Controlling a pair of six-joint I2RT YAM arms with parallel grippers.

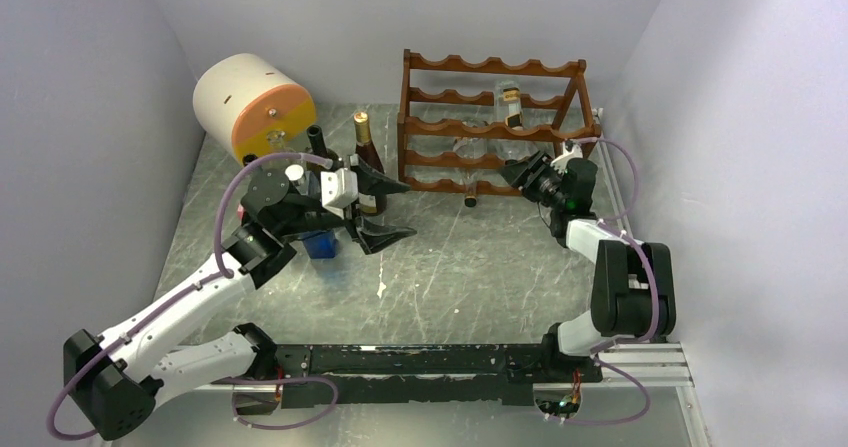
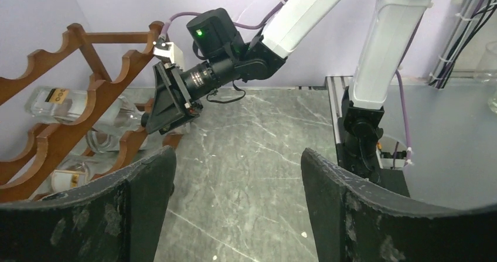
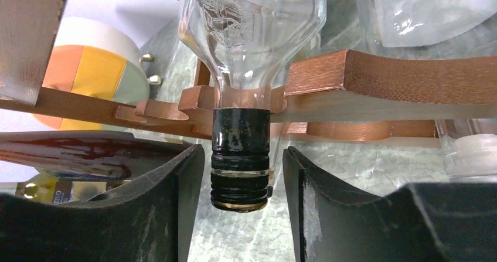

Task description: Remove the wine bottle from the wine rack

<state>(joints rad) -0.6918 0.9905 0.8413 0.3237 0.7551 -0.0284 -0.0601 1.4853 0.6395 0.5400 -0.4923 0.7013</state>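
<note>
Wine bottle [image 3: 249, 63] of clear glass, lying in the wine rack [image 1: 492, 66], neck cradled in a scallop of a front rail, black screw cap [image 3: 241, 134] poking out past the wood. Seen from the right wrist: right claw [image 3: 241, 156] set around that cap, one dark finger on each side, a thin gap showing on both sides. Not clenched, nothing grasped. From overhead, the same claw close against the low front of the rack, toward its right end. Hard to tell from above which tier holds the bottle.

Rack of dark reddish-brown wood, open frame, wavy rails in several tiers, standing at the back of the grey marbled table [image 1: 470, 267], right of centre. Second clear bottle [image 1: 513, 107], lying in a lower tier.

Left claw [image 1: 402, 209] hanging over the table left of the rack and apart from it, fingers spread wide, released, holding nothing. Just behind it, a dark bottle [image 1: 366, 157] with gold foil on its neck, standing upright. Blue block [image 1: 320, 243] on the table near the left arm's wrist. Large white drum [image 1: 252, 102] with an orange and yellow face, lying on its side at the back left.
</note>
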